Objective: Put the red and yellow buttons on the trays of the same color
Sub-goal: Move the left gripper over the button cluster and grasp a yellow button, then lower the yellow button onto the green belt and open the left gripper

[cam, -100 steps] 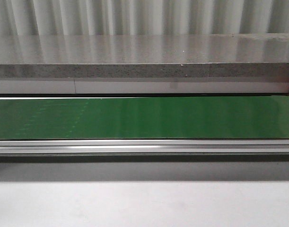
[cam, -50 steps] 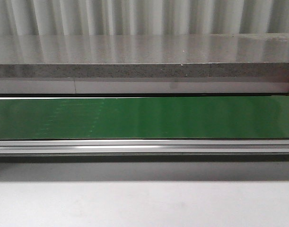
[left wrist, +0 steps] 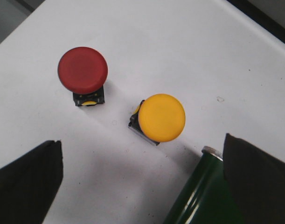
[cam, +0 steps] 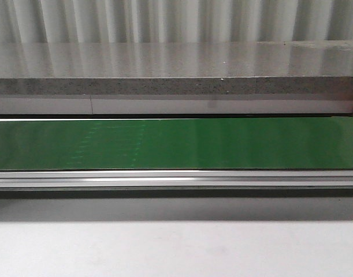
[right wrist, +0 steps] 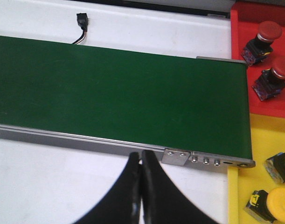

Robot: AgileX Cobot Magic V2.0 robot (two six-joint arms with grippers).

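In the left wrist view a red button [left wrist: 82, 71] and a yellow button [left wrist: 161, 117] stand upright on the white table, apart from each other. My left gripper [left wrist: 141, 158] hovers open over bare table short of the yellow button, with nothing between its fingers. The right wrist view shows a red tray [right wrist: 273, 105] holding two red buttons [right wrist: 268, 30] [right wrist: 281, 70]. Beside it a yellow tray [right wrist: 254, 140] holds a yellow button [right wrist: 280, 205] and a second one [right wrist: 278, 168] at the picture's edge. My right gripper [right wrist: 141, 156] is shut and empty over the table beside the belt. Neither gripper appears in the front view.
A green conveyor belt [cam: 176, 144] in a metal frame runs across the table; its end roller [left wrist: 203, 196] lies close to the yellow button. The trays sit at the belt's [right wrist: 119, 88] other end. A small black cable plug [right wrist: 81, 19] lies beyond the belt.
Faint marks on the belt surface have drifted to the right in the front view. Nothing else differs.
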